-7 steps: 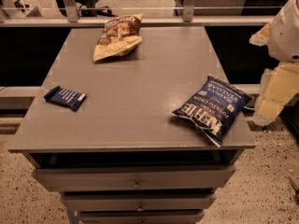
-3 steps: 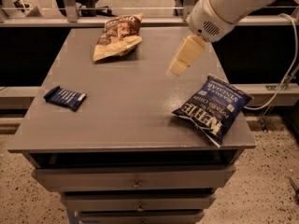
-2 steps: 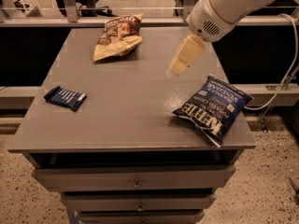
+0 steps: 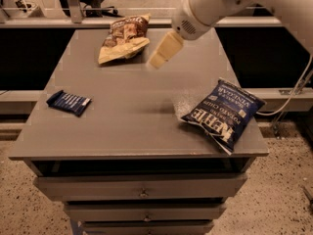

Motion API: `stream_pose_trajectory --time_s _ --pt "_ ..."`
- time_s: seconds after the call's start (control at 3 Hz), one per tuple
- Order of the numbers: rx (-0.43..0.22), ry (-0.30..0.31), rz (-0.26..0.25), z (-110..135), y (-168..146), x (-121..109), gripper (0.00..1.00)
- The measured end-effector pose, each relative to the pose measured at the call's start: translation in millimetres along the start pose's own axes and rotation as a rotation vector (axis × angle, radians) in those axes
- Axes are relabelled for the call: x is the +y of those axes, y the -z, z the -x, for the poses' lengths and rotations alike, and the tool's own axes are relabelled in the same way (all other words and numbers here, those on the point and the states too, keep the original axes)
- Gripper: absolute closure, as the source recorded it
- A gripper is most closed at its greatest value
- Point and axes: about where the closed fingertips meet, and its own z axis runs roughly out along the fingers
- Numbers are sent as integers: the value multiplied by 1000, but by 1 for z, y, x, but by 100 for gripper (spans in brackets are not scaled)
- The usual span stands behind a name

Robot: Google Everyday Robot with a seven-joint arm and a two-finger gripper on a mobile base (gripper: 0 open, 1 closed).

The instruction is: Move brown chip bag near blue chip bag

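One risk is judged: the brown chip bag (image 4: 122,40), lying well behind and left of the blue chip bag (image 4: 222,114), could be shoved rather than gripped, being crinkly. The gripper (image 4: 165,49), whose state cannot be told, hangs between them.

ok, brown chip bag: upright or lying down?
The brown chip bag lies flat on the table, label up; pincer hovers beside it.
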Motion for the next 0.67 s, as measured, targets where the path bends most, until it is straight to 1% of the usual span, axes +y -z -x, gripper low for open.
stream_pose_trajectory --time_s 0.33,0.67 --pt "-78 -52 -27 38 -54 -26 0" --pt "-136 -114 -40 65 -105 -46 0"
